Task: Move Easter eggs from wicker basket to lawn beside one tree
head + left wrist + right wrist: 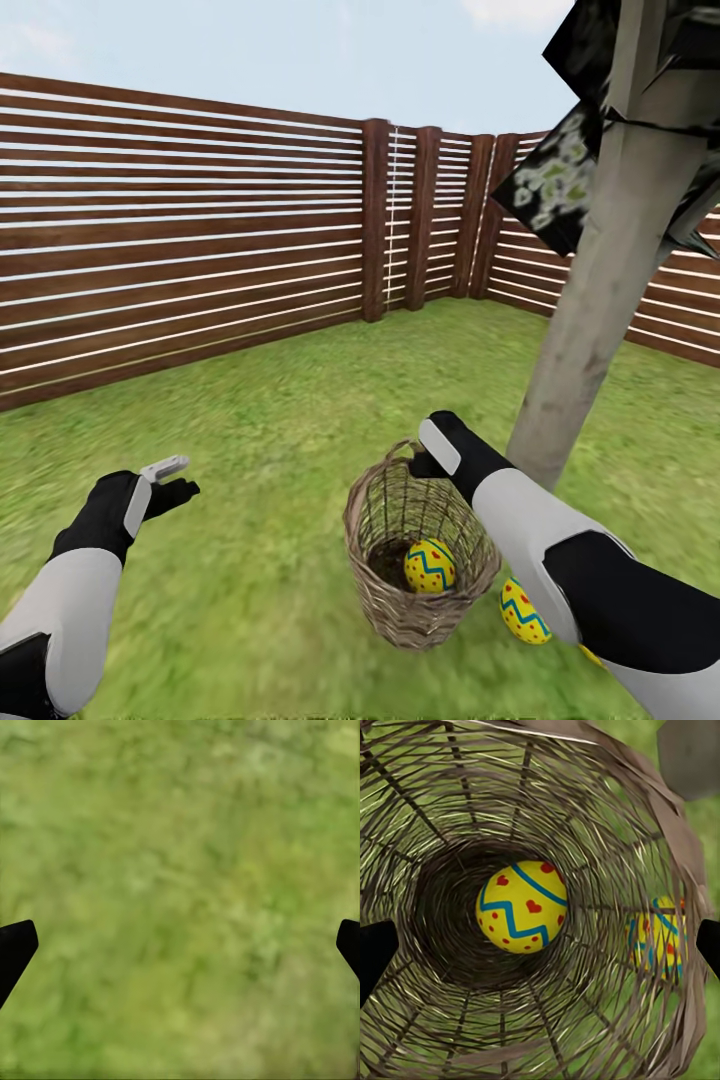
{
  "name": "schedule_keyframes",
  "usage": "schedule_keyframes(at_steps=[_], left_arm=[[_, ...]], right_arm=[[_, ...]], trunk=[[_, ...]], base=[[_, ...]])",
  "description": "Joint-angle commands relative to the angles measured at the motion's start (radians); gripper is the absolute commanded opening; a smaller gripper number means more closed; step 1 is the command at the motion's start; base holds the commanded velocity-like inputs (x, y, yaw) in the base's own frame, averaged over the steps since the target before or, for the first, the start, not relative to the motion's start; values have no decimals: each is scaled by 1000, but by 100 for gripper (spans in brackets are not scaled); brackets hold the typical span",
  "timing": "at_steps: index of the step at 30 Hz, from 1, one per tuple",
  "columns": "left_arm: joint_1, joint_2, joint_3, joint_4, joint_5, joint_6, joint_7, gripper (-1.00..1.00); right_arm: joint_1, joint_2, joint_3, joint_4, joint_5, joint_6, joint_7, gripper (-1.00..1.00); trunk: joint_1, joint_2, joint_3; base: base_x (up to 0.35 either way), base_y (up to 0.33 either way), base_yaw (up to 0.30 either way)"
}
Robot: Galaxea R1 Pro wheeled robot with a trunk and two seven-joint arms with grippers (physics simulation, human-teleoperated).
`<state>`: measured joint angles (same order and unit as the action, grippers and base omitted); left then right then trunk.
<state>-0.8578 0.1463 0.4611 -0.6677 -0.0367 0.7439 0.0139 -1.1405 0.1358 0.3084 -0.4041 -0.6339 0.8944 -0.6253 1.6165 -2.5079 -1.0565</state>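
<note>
Hovering: right end effector | wicker basket | one egg inside

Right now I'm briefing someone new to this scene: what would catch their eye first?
A bright yellow egg with blue zigzags lies in the wicker basket on the lawn, the right gripper at its rim. A second egg lies on the grass beside it, near the pale tree trunk.
</note>
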Motion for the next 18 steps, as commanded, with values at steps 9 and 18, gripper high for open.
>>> schedule_keyframes(at_steps=[9,18], left_arm=[[-1,0,2,-3,-4,3,0,100],[0,0,2,-3,-3,1,0,100]], right_arm=[[-1,-1,8,-4,-10,-22,-8,100],[-1,-1,8,-3,-10,-26,-8,100]], trunk=[[4,-3,-36],[8,-5,-71]], base=[[0,0,0],[0,0,0]])
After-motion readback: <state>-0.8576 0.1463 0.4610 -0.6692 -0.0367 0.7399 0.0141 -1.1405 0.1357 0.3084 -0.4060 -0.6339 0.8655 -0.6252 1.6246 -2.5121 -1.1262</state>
